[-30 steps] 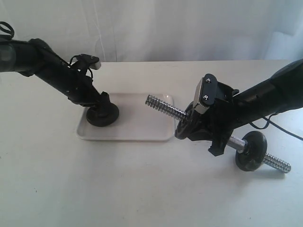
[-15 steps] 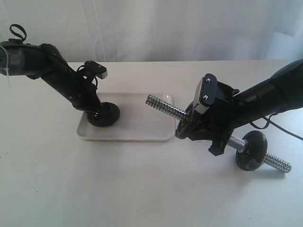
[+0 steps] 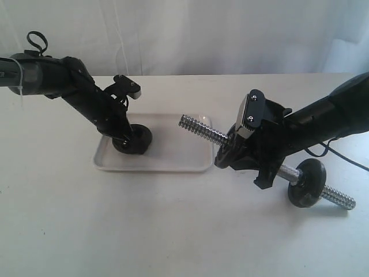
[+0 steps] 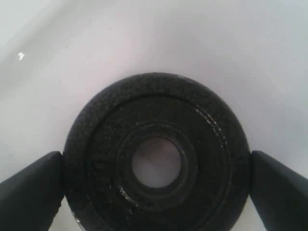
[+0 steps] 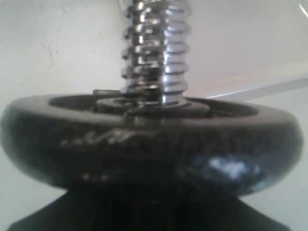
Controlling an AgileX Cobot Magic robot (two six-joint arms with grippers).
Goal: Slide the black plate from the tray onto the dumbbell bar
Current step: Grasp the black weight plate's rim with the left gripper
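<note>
Since a second ago the left gripper [image 4: 155, 166] has nudged the black plate [image 4: 202, 144], a small round matte iron weight disc with a centre hole, across the tray [image 3: 173, 151], a shallow white rectangular dish with a low rim. It has gone from the outer end toward the middle, nearer the bar. The right arm and the bar have not shifted.

The left pincer's two fingers are open at opposite edges of the plate, not pinching it. The plate still lies on the tray floor.

The right gripper [image 3: 233, 156] seems clamped on the dumbbell bar [image 3: 202, 130], a chrome steel rod with coarse threaded ends. It holds the bar beside a mounted black disc [image 5: 144, 139], with the free threaded end raised over the tray's corner.

The step in hand is getting a grip on the plate. The next move likely calls for lifting the plate clear of the rim and lining its hole up with the thread tip.
</note>
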